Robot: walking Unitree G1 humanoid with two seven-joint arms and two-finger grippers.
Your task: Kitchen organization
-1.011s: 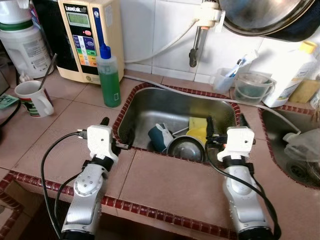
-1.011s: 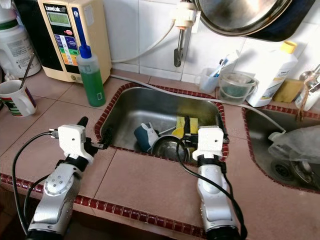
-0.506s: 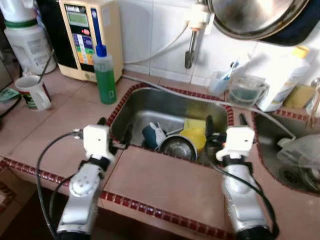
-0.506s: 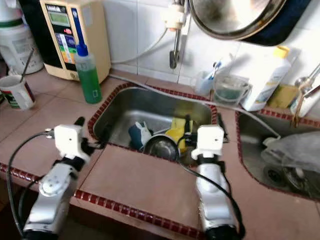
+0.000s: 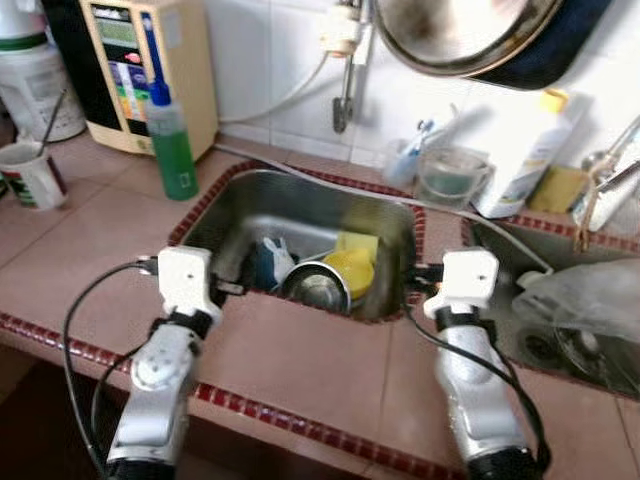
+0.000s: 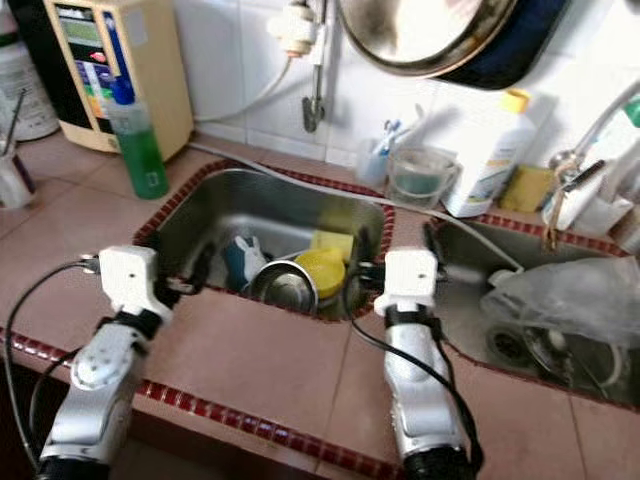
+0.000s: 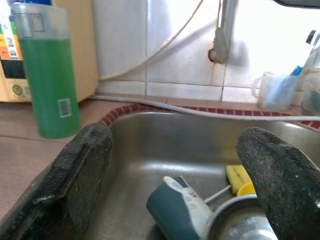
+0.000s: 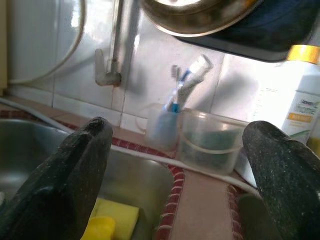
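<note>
**Both grippers held open at the sink's near edge**

Overhead, a large metal pan (image 5: 455,35) hung against the white tiled wall above a counter (image 5: 300,365) of pink tiles edged in dark red. On the far left stood a beige appliance (image 5: 145,70) with a green soap bottle (image 5: 170,140) in front of it and a mug (image 5: 28,175) holding a spoon. A steel sink (image 5: 300,215) sat in the middle, containing a blue cup (image 7: 175,212) on its side, a metal bowl (image 5: 318,285), a yellow cup (image 5: 352,270) and a yellow sponge (image 5: 357,243). Behind its far right corner stood a clear cup with toothbrushes (image 8: 167,120), a clear tub (image 8: 212,142) and a white bottle (image 5: 525,150). A second basin on the right held a clear plastic bag (image 5: 590,295).

The left gripper (image 7: 175,165) hovered at the sink's near left rim, fingers spread and empty. The right gripper (image 8: 175,165) hung at the near right rim, likewise spread apart.
</note>
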